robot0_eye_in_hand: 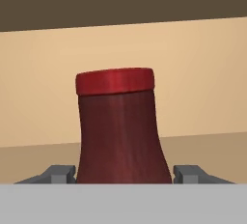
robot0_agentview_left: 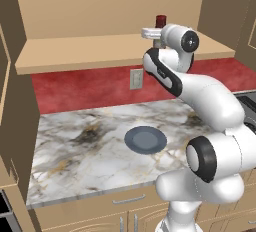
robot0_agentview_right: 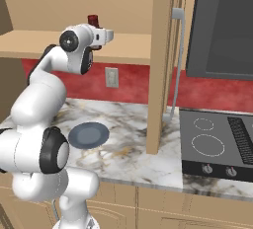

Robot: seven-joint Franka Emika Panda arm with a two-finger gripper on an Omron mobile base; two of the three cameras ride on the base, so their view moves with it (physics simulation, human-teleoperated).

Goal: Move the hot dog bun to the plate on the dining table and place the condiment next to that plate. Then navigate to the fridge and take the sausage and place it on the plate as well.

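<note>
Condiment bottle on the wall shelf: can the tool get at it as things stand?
Probably yes. In the hand view the condiment bottle stands upright between the tool's two fingertips, nothing between them. Contact cannot be told. The base views show the arm reaching up to the shelf.

Condiment (robot0_eye_in_hand: 119, 131): dark-red body, smooth, faint vertical streaks, matt; cap a brighter red. Shelf (robot0_agentview_left: 90, 51): plain tan wood look, matt. Surface (robot0_agentview_left: 75, 146): veined marble, lightly polished. Dark plate (robot0_agentview_left: 145, 139): blue-grey, smooth, slight sheen. Backsplash (robot0_agentview_left: 85, 91): mottled red. Arm (robot0_agentview_left: 210, 101): glossy white shell, dark joints.
</note>
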